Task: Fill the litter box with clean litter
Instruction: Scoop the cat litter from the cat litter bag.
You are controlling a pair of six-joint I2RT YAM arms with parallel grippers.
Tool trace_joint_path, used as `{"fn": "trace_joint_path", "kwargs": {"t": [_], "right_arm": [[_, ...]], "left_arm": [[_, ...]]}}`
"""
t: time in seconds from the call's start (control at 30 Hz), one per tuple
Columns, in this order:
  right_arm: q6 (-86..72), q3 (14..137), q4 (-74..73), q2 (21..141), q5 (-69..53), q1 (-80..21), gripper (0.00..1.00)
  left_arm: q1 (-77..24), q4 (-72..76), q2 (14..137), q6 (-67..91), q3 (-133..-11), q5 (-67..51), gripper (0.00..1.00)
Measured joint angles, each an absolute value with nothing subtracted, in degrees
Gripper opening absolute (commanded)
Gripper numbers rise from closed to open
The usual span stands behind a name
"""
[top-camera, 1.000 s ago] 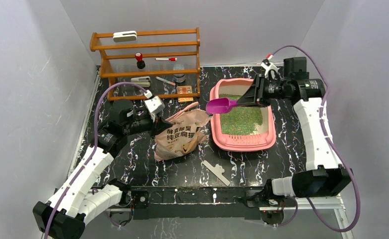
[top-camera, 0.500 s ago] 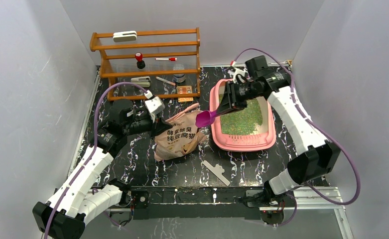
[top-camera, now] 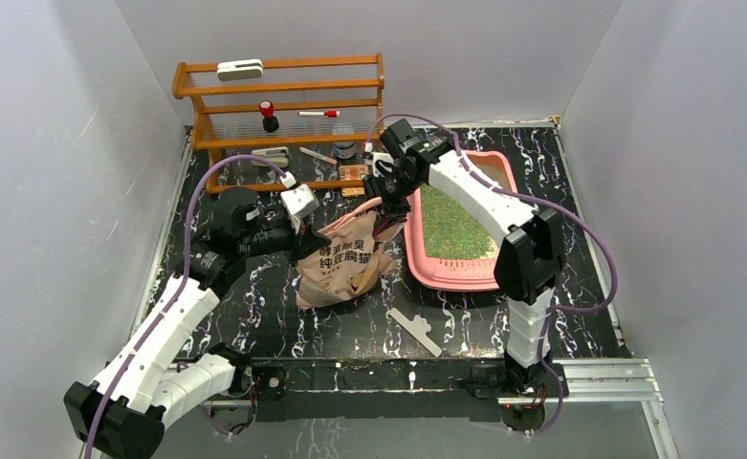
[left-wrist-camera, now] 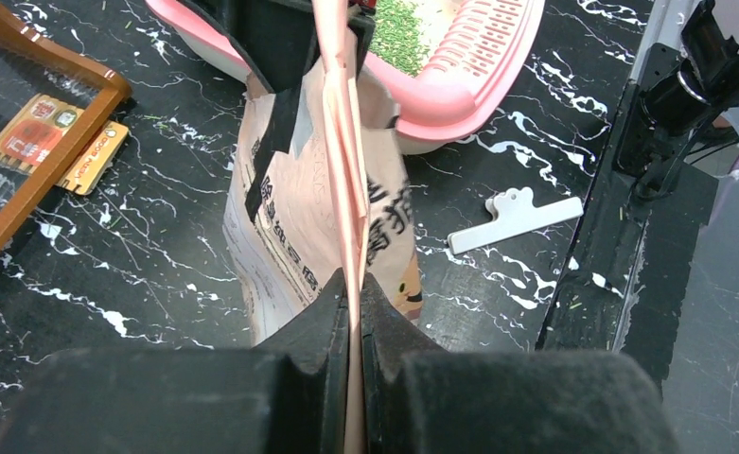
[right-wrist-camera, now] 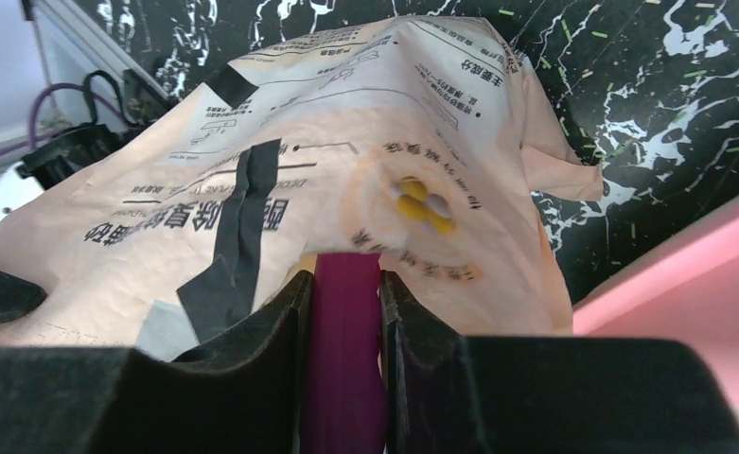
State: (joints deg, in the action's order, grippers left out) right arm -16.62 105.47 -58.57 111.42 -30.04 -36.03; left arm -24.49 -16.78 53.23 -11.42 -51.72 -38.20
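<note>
The pink litter box (top-camera: 446,278) stands right of centre, and clean litter (top-camera: 450,229) lies green and grainy across its floor. Beside its left wall stands the beige cat-printed bag (top-camera: 343,265). My left gripper (top-camera: 312,235) is shut on the bag's pink upper edge (left-wrist-camera: 339,142), holding the mouth up. My right gripper (top-camera: 381,204) reaches over the box's left rim to the bag mouth and is shut on the purple scoop handle (right-wrist-camera: 344,359). The scoop's bowl is hidden inside the bag (right-wrist-camera: 327,161). The box rim (right-wrist-camera: 687,274) shows at lower right in the right wrist view.
A wooden shelf rack (top-camera: 283,120) with small items stands at the back left, with card packets (top-camera: 355,175) at its foot. A white clip (top-camera: 415,330) lies on the black marbled table near the front. Stray green granules dot the table around the bag.
My right arm has swung left from above the litter box to the bag, carrying the scoop into the bag's mouth. The left gripper and bag have stayed put.
</note>
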Motion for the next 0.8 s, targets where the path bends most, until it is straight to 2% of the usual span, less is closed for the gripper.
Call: {"fn": "trace_joint_path", "kwargs": {"t": [0.4, 0.53, 0.8], "right_arm": [[-14.83, 114.32, -65.01, 105.65, -12.05, -38.24, 0.00], [-13.43, 113.12, -65.21, 106.39, -13.67, -38.09, 0.00], [-10.00, 111.94, -62.78, 112.97, -25.30, -36.67, 0.00]], "left_arm": [[-24.49, -18.61, 54.11, -13.06, -53.32, -37.45, 0.00], [-24.49, -18.61, 54.11, -13.04, -53.32, -37.45, 0.00], [-24.49, -18.50, 54.46, -12.97, -53.32, -37.08, 0.00]]}}
